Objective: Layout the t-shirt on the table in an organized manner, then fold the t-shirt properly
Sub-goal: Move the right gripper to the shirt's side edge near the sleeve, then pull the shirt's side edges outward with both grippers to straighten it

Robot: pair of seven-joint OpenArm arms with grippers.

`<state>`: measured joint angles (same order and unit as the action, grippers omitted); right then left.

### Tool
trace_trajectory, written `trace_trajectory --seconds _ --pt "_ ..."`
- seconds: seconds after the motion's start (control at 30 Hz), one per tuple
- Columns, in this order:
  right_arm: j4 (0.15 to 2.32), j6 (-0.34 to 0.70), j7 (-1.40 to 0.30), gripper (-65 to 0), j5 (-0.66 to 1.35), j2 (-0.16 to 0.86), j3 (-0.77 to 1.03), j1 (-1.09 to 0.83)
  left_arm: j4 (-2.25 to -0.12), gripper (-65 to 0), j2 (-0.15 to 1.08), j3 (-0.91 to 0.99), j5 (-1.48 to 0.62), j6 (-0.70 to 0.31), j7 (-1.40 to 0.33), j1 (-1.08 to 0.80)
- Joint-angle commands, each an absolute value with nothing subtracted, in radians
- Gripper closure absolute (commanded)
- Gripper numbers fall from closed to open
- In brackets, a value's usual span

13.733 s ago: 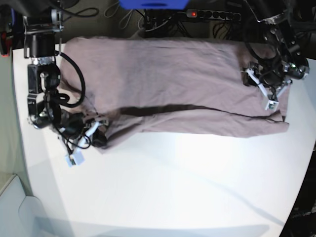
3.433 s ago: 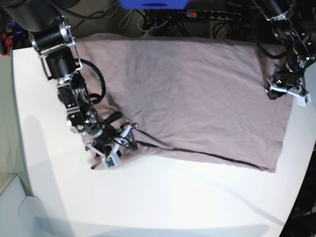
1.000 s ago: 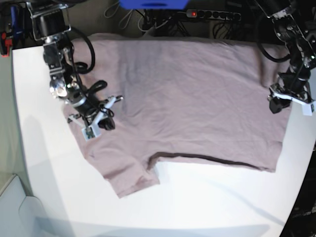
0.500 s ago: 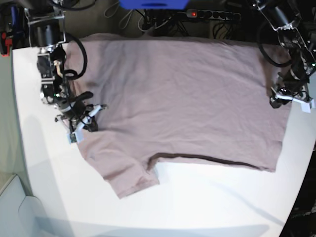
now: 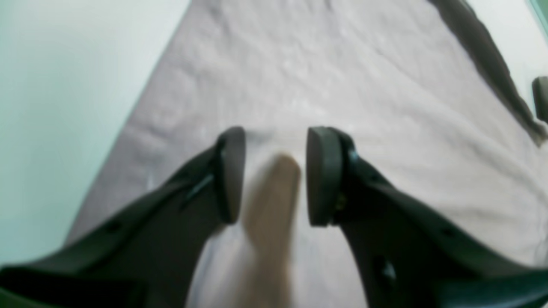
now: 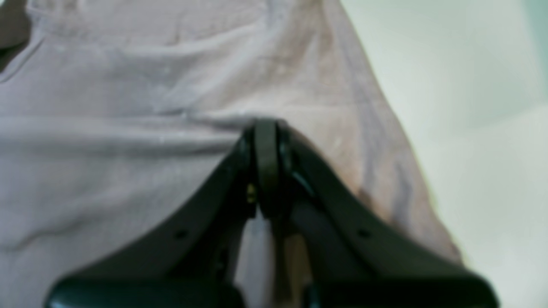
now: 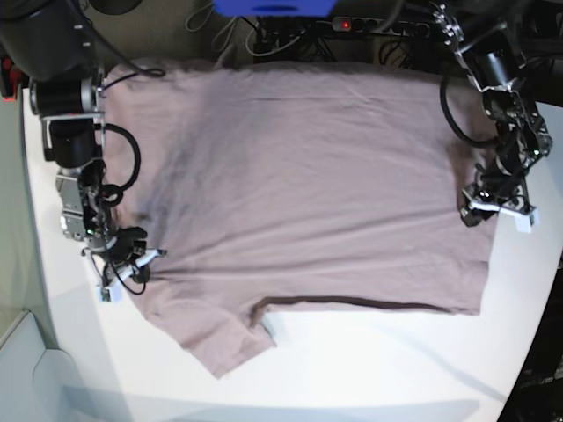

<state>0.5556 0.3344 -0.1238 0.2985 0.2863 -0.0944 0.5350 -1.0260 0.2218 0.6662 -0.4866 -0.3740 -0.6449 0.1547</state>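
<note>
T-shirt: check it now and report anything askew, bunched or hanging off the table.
The t-shirt is mostly flat on the table, but its far edge runs past the table's back edge. A small flap is turned up where the near sleeve meets the body. No tears or stains show.

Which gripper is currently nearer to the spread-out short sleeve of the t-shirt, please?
Right. The right gripper sits at the t-shirt's edge just above that sleeve; the left gripper is at the opposite hem end.
</note>
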Motion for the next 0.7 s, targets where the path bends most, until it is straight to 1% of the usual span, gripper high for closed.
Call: trace_trajectory --seconds 0.0,0.17,0.27,0.33,0.4,0.53,0.6,0.67 --pt "0.533 0.311 -0.104 0.0 0.289 0.302 -0.093 0.575 -1.004 -23.8 0.231 0.657 -0.467 -0.364 -0.653 0.185" --pt "0.47 0.311 -0.054 0.0 0.289 0.303 -0.093 0.654 -0.901 -23.8 0.237 0.659 -0.427 -0.366 -0.618 0.265" --pt "0.476 0.311 -0.059 0.0 0.289 0.317 -0.093 0.673 -0.905 -23.8 0.237 0.661 -0.429 -0.367 -0.628 0.285" --pt "0.519 0.311 -0.061 0.0 0.289 0.318 -0.093 0.667 -0.926 -23.8 0.237 0.664 -0.429 -0.369 -0.628 0.283" --pt "0.591 0.311 -0.061 0.0 0.289 0.338 -0.085 0.622 -0.987 -23.8 0.237 0.665 -0.429 -0.369 -0.633 0.277" --pt "0.842 0.309 -0.067 0.0 0.291 0.36 -0.084 0.472 -1.138 -23.8 0.237 0.668 -0.449 -0.369 -0.708 0.243" --pt "0.986 0.308 -0.107 0.0 0.291 0.363 -0.081 0.39 -1.239 -23.8 0.237 0.688 -0.486 -0.369 -0.763 0.206" --pt "1.167 0.308 -0.183 0.0 0.291 0.371 -0.064 0.286 -1.359 -23.8 0.232 0.72 -0.53 -0.369 -0.825 0.163"
